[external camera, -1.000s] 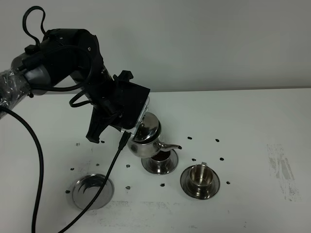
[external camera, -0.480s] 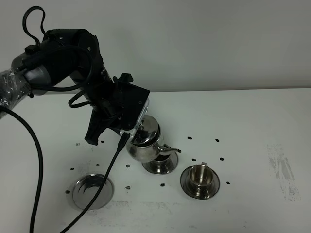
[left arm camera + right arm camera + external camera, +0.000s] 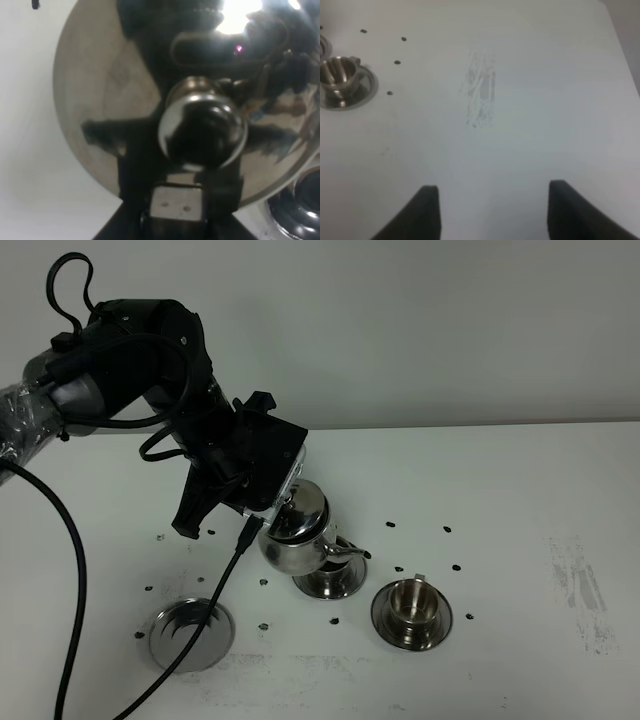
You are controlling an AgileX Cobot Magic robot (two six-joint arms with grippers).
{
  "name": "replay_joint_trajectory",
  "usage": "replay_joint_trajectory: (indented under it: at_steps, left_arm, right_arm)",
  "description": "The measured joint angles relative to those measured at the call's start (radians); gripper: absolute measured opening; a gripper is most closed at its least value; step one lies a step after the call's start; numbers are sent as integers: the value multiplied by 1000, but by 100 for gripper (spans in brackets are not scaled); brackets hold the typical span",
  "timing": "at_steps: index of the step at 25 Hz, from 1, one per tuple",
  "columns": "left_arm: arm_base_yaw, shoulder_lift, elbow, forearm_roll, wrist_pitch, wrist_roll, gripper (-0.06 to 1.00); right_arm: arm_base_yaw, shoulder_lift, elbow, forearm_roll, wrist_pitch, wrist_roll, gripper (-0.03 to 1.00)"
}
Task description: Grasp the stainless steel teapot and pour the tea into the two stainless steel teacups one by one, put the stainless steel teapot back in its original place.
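Lower and a little leftward of where it hung a second ago, the shiny stainless steel teapot (image 3: 293,537) with its domed, knobbed lid has tipped further forward, its thin spout just over the cup beneath. Far left on the white table (image 3: 520,480), the flat round steel saucer (image 3: 186,636) ringed by small black dots lies bare, well apart from the pot. Next along, the left gripper (image 3: 283,500) on the black arm is pressed together on the teapot's loop handle, carrying it clear of the table; from the wrist camera the lid knob (image 3: 202,130) fills the view. Under the pot sits the first small steel teacup (image 3: 328,578) on its saucer, mostly hidden. Just to the right, the second small steel teacup (image 3: 410,602) stands uncovered on its round saucer. Farther right a grey scuff mark (image 3: 578,585) streaks the table. The right gripper (image 3: 490,212) hovers near that mark, fingers spread wide, pinching nothing.
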Motion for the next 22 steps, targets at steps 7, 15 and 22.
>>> replay_joint_trajectory:
  at_steps: [7,15,22]
  left_arm:
    - [0,0,0,0,-42,82,26]
    - [0,0,0,0,-52,257,26]
    - [0,0,0,-13,-70,292,26]
  right_arm:
    - [0,0,0,0,0,0,49]
    - [0,0,0,0,0,0,49]
    - [0,0,0,0,0,0,49]
